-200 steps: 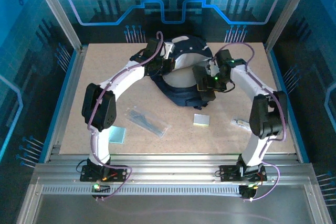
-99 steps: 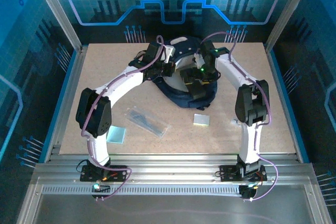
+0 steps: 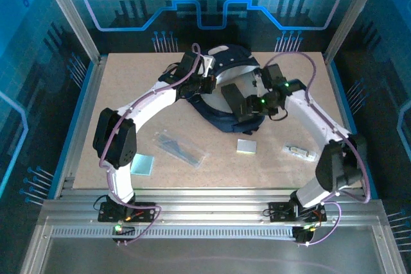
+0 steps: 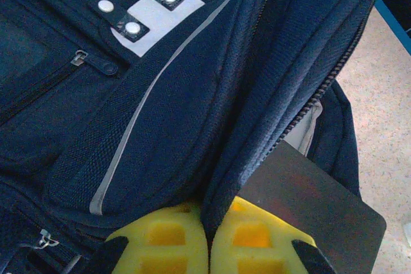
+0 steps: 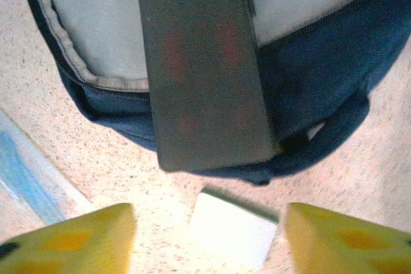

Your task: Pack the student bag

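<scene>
Pinching a navy fold of the student bag (image 4: 160, 113), the left gripper (image 4: 209, 239) is pressing its yellow fingers together on the fabric. The bag is lying mid-way along the table's (image 3: 128, 101) far edge. The right gripper (image 5: 209, 235) is hovering spread, gripping nothing, near a dark flat slab (image 5: 202, 68) that is resting across the bag's pale lining.

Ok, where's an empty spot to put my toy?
Far left corner of the tan wooden table, beside the dark navy fabric backpack, is bare. Crowded around the clear plastic pouch and small pale square pad nearer the front.
</scene>
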